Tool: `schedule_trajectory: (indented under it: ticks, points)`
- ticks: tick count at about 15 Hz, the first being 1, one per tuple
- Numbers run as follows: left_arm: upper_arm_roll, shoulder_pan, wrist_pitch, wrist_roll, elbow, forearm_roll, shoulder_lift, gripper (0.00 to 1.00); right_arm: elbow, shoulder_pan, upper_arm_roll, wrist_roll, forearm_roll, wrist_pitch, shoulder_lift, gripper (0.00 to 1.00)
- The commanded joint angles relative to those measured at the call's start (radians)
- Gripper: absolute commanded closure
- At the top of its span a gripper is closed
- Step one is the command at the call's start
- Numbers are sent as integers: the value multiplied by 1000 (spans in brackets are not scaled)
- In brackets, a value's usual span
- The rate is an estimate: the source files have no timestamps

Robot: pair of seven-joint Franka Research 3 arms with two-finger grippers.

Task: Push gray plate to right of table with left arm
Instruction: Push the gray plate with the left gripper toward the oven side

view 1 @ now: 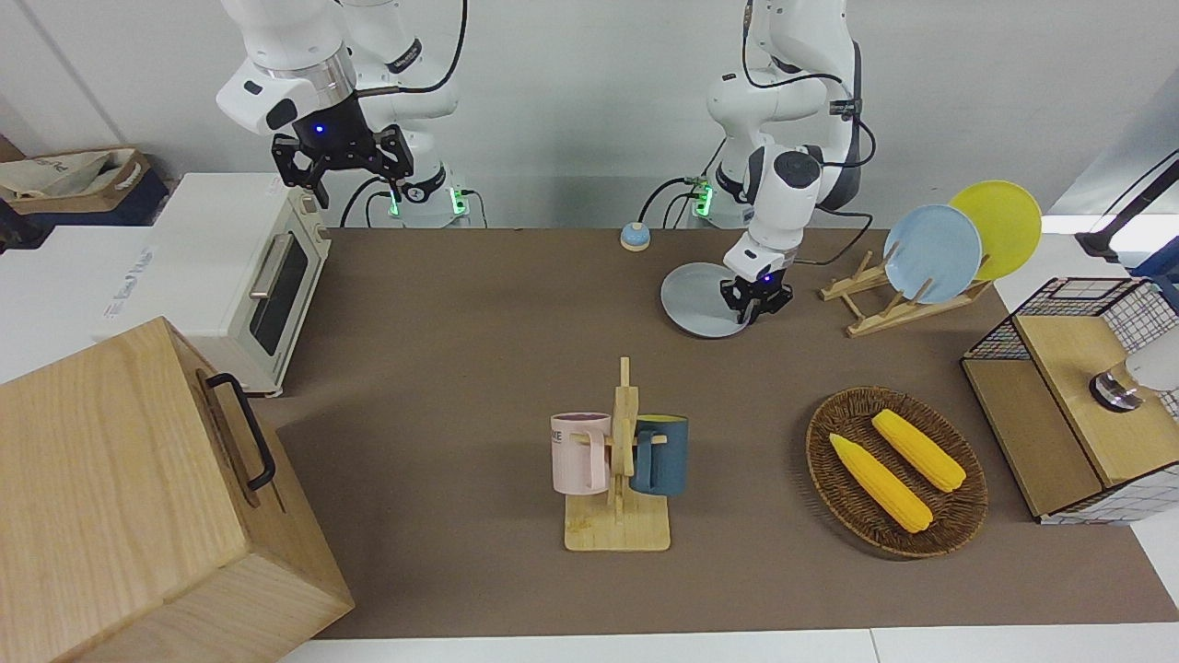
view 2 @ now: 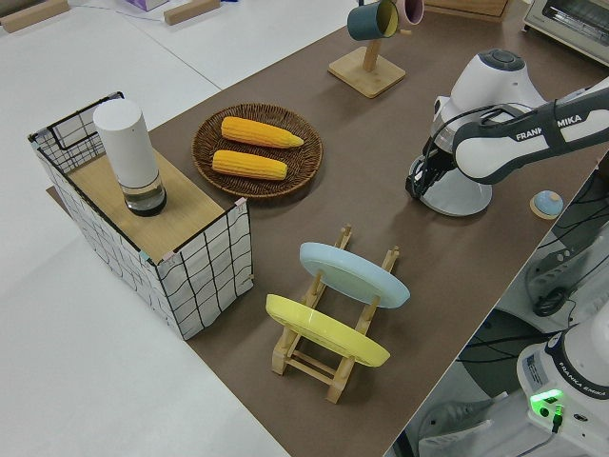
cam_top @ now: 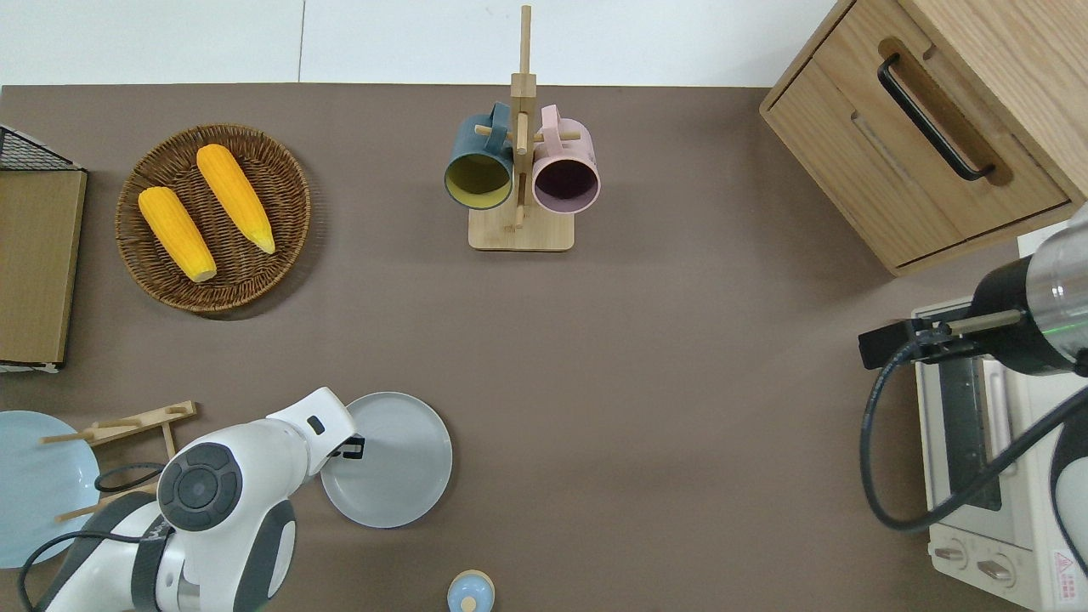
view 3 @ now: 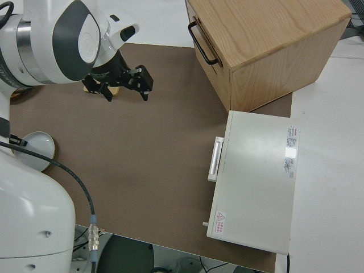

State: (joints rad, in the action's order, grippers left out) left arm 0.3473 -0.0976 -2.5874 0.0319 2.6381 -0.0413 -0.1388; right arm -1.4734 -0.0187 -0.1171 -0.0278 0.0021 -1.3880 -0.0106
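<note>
Left gripper (view 1: 756, 301) down at the gray plate (cam_top: 397, 463), on its rim toward the wooden plate rack (view 1: 880, 304), fingers nearly closed, plate flat on the table (cam_top: 663, 382) beside that rack, right arm parked.

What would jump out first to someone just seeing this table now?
The left gripper is down at the rim of the gray plate, at the robots' edge of the table, toward the left arm's end. Farther out sit a wicker basket holding two yellow corn cobs and a wooden mug rack.
</note>
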Motion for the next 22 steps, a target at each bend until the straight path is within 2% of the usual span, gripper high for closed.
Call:
schedule_trajectory:
  ticks: [1, 6, 12, 18, 22]
  points:
    - [-2, 4, -26, 17, 10, -2, 30, 1000, 4, 20, -13, 0, 10, 12, -6, 17]
    - [1, 10, -20, 83, -3, -3, 37, 1000, 4, 20, -15, -1, 10, 12, -6, 17]
    - [13, 70, -16, 209, -36, -3, 61, 1000, 4, 20, -13, 0, 10, 12, -6, 17]
    - [96, 70, -13, 332, -58, -3, 74, 1000, 4, 20, -15, 0, 10, 12, -6, 17]
    - [177, 70, -13, 456, -95, -3, 97, 1000, 4, 20, -13, 0, 10, 12, -6, 17]
